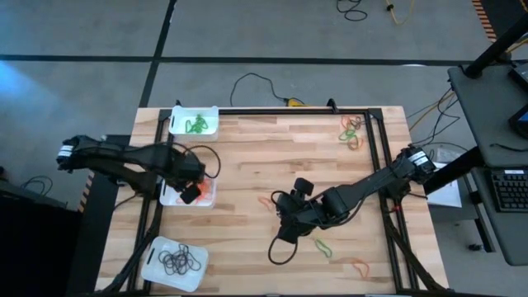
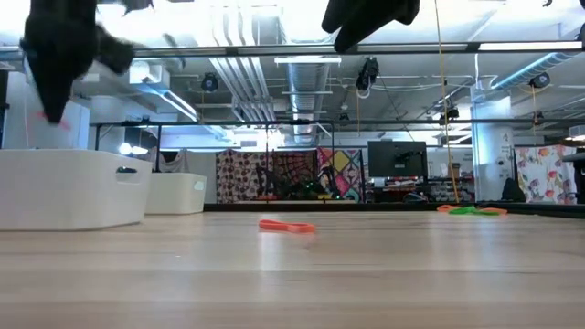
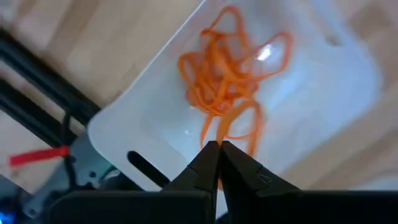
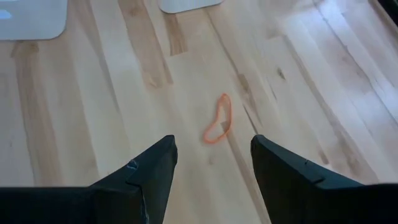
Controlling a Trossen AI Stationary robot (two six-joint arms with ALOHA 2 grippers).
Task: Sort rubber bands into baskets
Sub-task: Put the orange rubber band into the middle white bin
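Left gripper [image 3: 219, 149]: jaws pinched together on an orange band [image 3: 230, 121], hanging directly over the middle basket [image 1: 206, 196], which already holds a tangle of orange bands [image 3: 230, 62]. The held loop dangles from the tips toward that pile, so the drop looks lined up; a release here should land it inside.

Other baskets on the left edge: far one [image 1: 195, 121] with green bands, near one [image 1: 173, 262] with black bands.

Centre of the table: a lone orange band [image 4: 217, 126] lies flat on the wood, ahead of the right gripper [image 4: 214, 163] and about centred between its spread fingers. Its long axis runs roughly along the gripper's line of sight, slightly slanted, so the fingers would close across the narrow way. The right arm is clearly the nearer one for this band; in the low view it hangs above the table, not yet down.

Right side: loose green and orange bands [image 1: 323, 246] near the right arm, and a mixed cluster [image 1: 352, 130] at the far right corner, all unsorted.
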